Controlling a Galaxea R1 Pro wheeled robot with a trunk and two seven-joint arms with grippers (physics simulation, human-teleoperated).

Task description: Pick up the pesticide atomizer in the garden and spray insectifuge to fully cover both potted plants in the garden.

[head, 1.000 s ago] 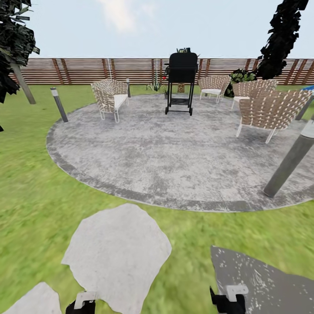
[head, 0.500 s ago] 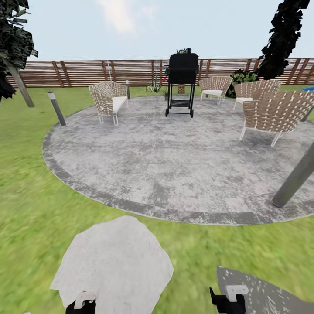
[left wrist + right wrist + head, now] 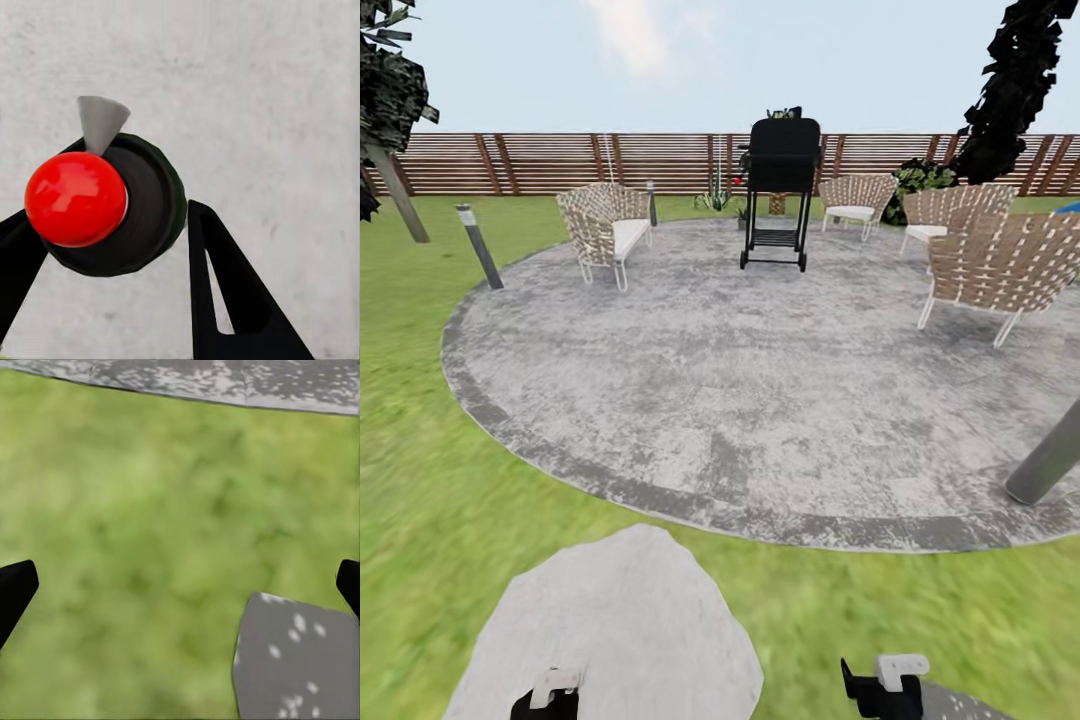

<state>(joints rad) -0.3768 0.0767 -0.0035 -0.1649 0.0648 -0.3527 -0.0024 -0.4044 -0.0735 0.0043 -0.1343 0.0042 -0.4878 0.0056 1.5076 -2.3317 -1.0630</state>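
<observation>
A dark green round-bodied atomizer bottle (image 3: 124, 206) with a red ball cap was held between the fingers of the left gripper (image 3: 112, 247), its long axis pointing along them. The right gripper (image 3: 180, 589) was spread wide and empty. A potted plant could be made out behind the grill; the round grey paved patio (image 3: 740, 390) lay ahead of both grippers.

Mottled grey stone patio (image 3: 740, 400), brown wooden slat fence (image 3: 560, 162), woven chairs (image 3: 1005, 265), glossy red ball (image 3: 75, 199).

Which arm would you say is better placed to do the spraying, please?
Left, most likely. The left gripper appears closed on the atomizer, nozzle pointing away from the fingers. The right gripper is open and holds nothing, above grass.
</observation>
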